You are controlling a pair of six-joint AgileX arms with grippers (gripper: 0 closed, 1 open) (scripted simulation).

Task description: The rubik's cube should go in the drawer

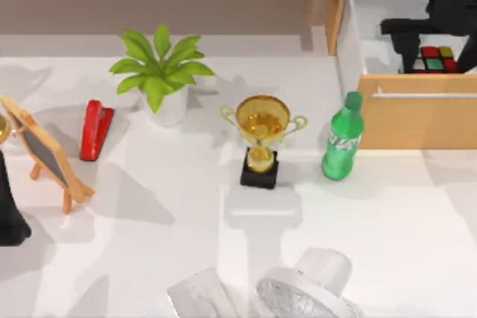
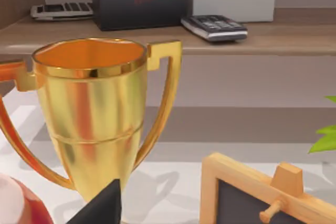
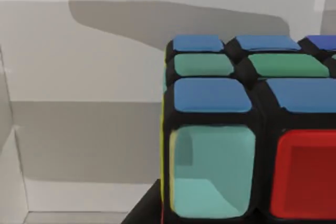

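While the rubik's cube (image 1: 437, 58) hangs inside the drawer (image 1: 417, 117), which stands pulled out at the far right corner of the worktop (image 1: 186, 206), the task is judged to be at its placing step: the cube is within the white inner walls, close behind the wooden front panel, but not yet let go. The right arm reaches in from the far right edge and bends down over the opening, its dark body covering the back of the box. The right pincer (image 1: 432, 51) sits directly over the cube and appears closed on it; the right wrist view shows the cube pressed close to the camera, blue, green and red stickers against the pale drawer wall. Whether the cube rests on the drawer floor cannot be told. The next move calls for spreading the fingers, then lifting straight up so that neither finger drags the cube nor clips the front panel. The left arm stands parked at the near left edge, beside a small chalkboard easel (image 1: 43, 153); whether the left pincer is open or closed cannot be told.
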